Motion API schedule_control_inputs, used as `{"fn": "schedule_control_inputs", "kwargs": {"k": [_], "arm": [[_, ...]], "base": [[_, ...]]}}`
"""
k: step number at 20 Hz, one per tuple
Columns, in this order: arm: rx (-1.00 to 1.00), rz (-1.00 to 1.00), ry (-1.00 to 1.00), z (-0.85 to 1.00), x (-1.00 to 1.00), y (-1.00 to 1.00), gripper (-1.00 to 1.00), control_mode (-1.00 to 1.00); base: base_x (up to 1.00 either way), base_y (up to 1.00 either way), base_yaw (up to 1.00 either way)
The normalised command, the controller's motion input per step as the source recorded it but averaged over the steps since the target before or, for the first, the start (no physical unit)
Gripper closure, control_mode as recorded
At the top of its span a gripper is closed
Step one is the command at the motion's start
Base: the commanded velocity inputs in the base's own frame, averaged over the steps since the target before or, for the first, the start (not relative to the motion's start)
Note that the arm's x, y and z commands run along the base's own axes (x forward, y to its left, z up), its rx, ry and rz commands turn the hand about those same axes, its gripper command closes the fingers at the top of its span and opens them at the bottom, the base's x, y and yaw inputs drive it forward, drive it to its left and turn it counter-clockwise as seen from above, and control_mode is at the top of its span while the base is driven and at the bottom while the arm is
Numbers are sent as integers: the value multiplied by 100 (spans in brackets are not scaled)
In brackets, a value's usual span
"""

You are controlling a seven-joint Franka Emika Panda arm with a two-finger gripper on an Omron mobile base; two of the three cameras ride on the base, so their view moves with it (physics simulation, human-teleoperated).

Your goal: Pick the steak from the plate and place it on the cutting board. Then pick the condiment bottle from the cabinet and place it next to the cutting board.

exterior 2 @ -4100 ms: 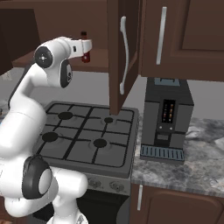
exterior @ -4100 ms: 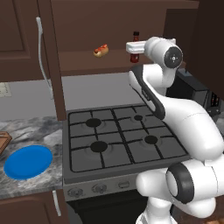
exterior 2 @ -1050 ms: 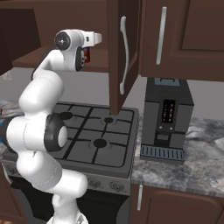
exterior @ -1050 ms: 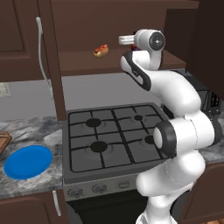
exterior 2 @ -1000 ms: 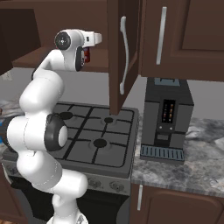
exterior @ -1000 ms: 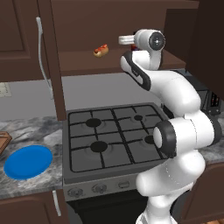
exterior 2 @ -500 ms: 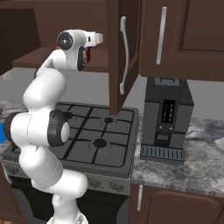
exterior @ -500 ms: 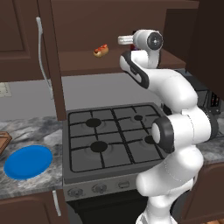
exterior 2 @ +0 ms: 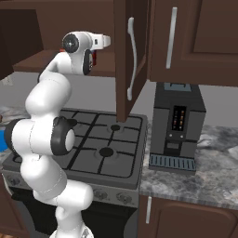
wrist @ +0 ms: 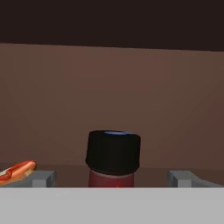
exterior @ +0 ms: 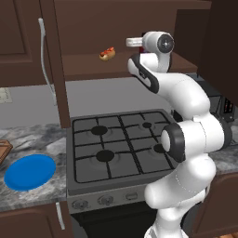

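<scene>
Your gripper (wrist: 113, 178) is spread wide with nothing in it, its two fingertips (wrist: 43, 178) rising either side of the condiment bottle (wrist: 113, 159), which stands upright on the inner shelf of the open cabinet (exterior: 88, 69), centred between the jaws but, as far as you can judge, not yet touched. Expect the bottle to be light, rigid and smooth-walled, so it may slip or twist if you pinch it on the black cap (wrist: 113, 151); the narrow neck gives little surface too. Judge the better hold to be lower, on the red body below the cap, which means easing forward and slightly down before closing. It is slim and tall for its base, so a nudge from one finger first could tip it backwards toward the cabinet's rear wall. Just off to one side on the same shelf lies the hot dog in a bun (exterior: 107, 54); it sits near the outer fingertip in the hand view, so keep your approach straight to avoid brushing it. The open cabinet door (exterior 2: 126, 56) hangs close beside the arm in the right base view, and you will need to back out clear of it. Below are the gas stove (exterior: 118, 144) and, well off along the counter, the blue plate (exterior: 30, 172), with the coffee machine (exterior 2: 176, 125) on the other side.
</scene>
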Motion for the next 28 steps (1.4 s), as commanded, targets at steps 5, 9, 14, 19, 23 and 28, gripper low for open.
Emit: {"fn": "schedule_control_inputs", "kwargs": {"k": [5, 9, 14, 19, 23, 28], "arm": [[2, 0, 0, 0, 0, -2, -100, -100], [2, 0, 0, 0, 0, 0, -100, -100], [2, 0, 0, 0, 0, 0, -100, -100], [2, 0, 0, 0, 0, 0, -100, -100], [2, 0, 0, 0, 0, 0, -100, -100], [1, 0, 0, 0, -1, 0, -100, -100]], "base": [[0, 0, 0], [0, 0, 0], [0, 0, 0], [0, 0, 0], [0, 0, 0], [0, 0, 0]]}}
